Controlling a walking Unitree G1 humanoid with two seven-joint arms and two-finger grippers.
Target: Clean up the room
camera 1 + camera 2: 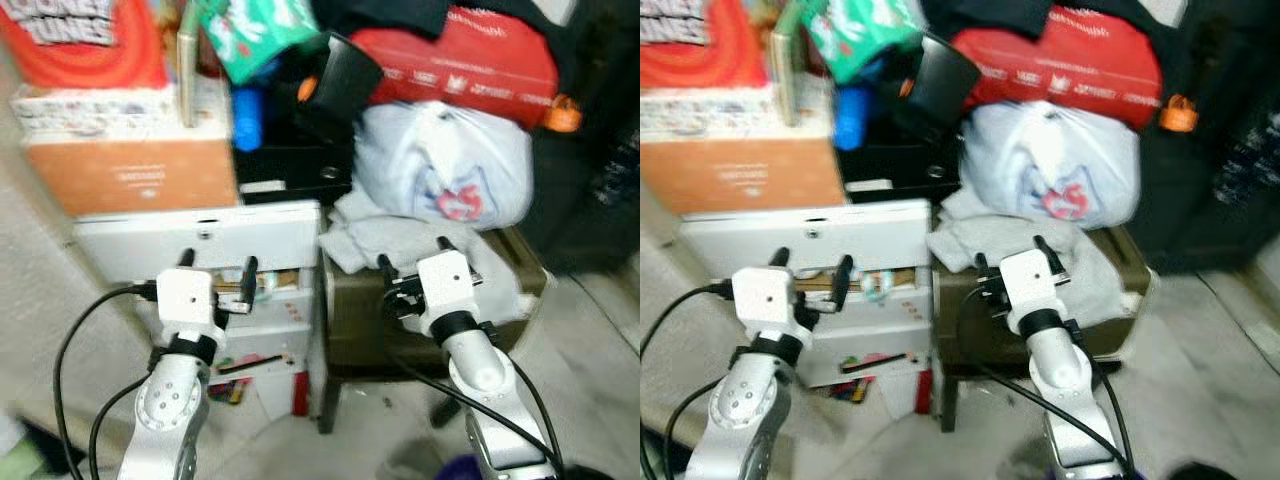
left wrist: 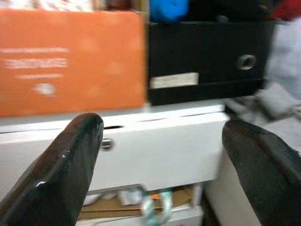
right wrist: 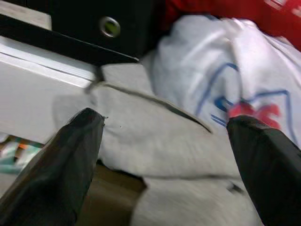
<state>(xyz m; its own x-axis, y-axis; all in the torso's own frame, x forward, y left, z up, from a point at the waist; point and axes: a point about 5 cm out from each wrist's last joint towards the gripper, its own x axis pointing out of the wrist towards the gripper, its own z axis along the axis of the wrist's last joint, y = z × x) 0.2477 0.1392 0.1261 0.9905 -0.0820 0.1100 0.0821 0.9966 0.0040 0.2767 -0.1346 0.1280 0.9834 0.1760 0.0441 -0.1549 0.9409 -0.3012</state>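
Observation:
A crumpled grey cloth (image 1: pixel 395 240) lies on top of a low olive-brown box (image 1: pixel 365 320). My right gripper (image 1: pixel 413 253) hovers open just in front of the cloth, and in the right wrist view the cloth (image 3: pixel 160 146) lies between and beyond its fingers. A white plastic bag (image 1: pixel 445 165) with a red and blue print sits behind the cloth. My left gripper (image 1: pixel 217 262) is open in front of a white drawer unit (image 1: pixel 200 238), whose white front (image 2: pixel 155 150) is close ahead in the left wrist view. Neither gripper holds anything.
An orange box (image 1: pixel 130 175) and a black box (image 1: pixel 290 165) with a metal ring stand on the white unit. Above is a pile of a red bag (image 1: pixel 460 60), a green packet (image 1: pixel 255 35) and dark clothes. Papers and small items lie in the unit's open lower shelf (image 1: pixel 265 350).

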